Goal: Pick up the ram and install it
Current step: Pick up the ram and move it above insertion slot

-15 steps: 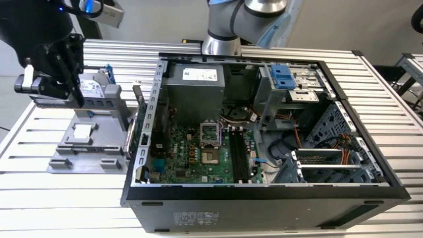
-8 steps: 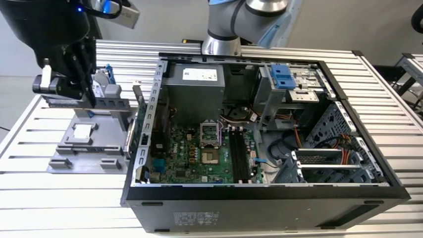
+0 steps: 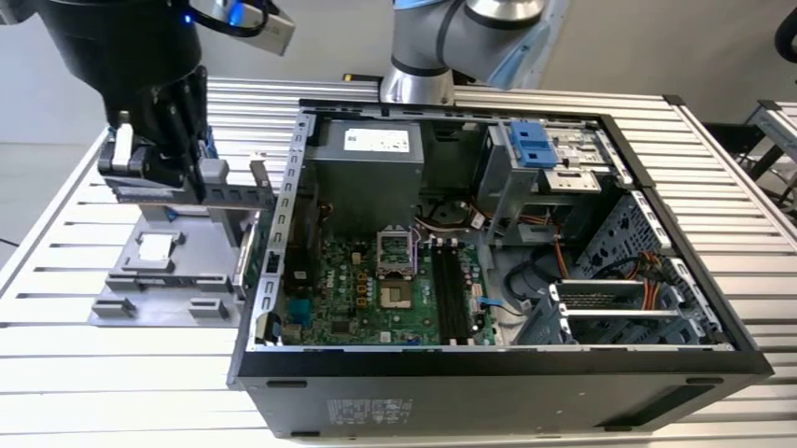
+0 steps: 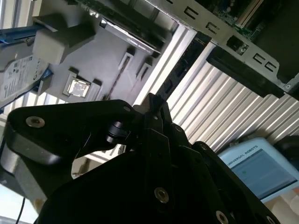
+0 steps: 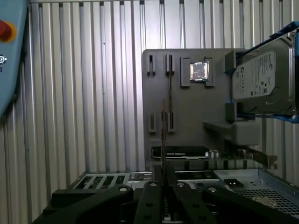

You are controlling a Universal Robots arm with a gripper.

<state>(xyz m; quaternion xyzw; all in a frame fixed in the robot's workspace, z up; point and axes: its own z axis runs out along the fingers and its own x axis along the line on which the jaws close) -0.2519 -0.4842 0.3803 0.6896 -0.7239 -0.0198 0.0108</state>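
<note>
One thin board, seen edge-on and judged to be the ram (image 5: 163, 135), sticks out past the tips of the claw (image 5: 164, 170), whose fingers are pressed together on it. Held by its flat faces like this, its long edge is left free to meet a slot. Just beyond the claw lies the grey tray (image 5: 187, 107), with a drive (image 5: 261, 79) off to one side. The case (image 3: 498, 369) stands apart from the claw. One of the ram's faces, with its chips, shows in the other views, and the claw's own body covers its near end.

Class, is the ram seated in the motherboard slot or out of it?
Out: the gripper holds the ram edge-on above the grey tray, outside the computer case.
</note>
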